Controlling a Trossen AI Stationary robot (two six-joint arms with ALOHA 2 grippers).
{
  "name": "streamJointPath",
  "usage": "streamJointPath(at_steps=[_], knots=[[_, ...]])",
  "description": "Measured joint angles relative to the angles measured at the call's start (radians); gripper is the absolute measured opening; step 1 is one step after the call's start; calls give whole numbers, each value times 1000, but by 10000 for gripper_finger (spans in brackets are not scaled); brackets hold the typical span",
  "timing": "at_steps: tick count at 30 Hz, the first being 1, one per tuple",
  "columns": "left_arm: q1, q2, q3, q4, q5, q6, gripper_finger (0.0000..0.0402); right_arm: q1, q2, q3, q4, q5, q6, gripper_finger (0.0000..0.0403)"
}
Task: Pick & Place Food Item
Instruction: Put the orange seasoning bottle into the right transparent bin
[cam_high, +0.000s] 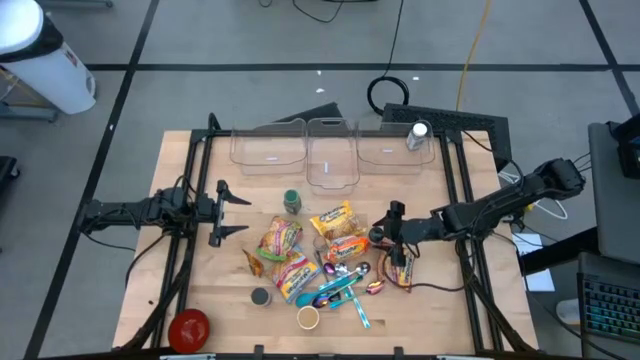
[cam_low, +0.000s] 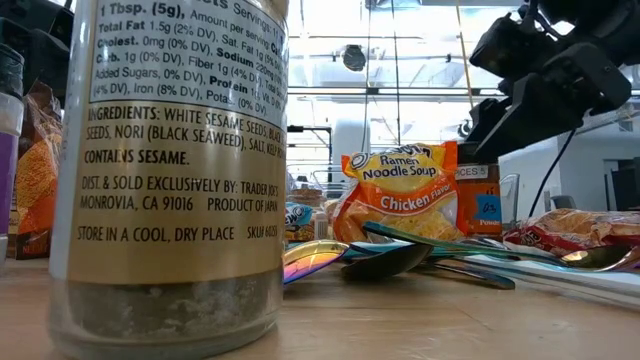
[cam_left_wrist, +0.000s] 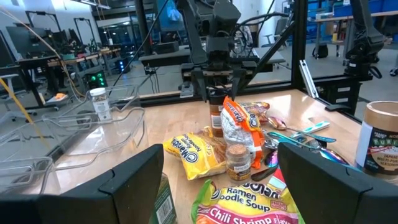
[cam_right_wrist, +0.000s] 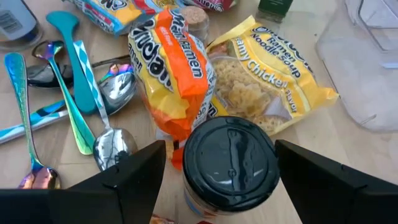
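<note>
Right of the pile, the right gripper (cam_high: 396, 232) is hovering spread over a black-lidded jar (cam_right_wrist: 229, 158), needing descent and closure; the left gripper (cam_high: 222, 211) is waiting, released.

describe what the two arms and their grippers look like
Both arms are dark, near-black jointed tubes with cables trailing along them. The left gripper and right gripper each end in two flat black fingers, broad and angular in the wrist views. No markings are readable.
</note>
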Motion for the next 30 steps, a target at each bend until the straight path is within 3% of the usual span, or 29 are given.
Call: streamJointPath(at_steps=[8, 21, 30], knots=[[0, 0, 0, 0, 0, 0, 324, 0, -9, -1, -2, 2, 18, 280], [0, 0, 0, 0, 0, 0, 324, 0, -9, -1, -13, 2, 18, 197], [0, 0, 0, 0, 0, 0, 324, -1, -84, -2, -20, 7, 55, 209]])
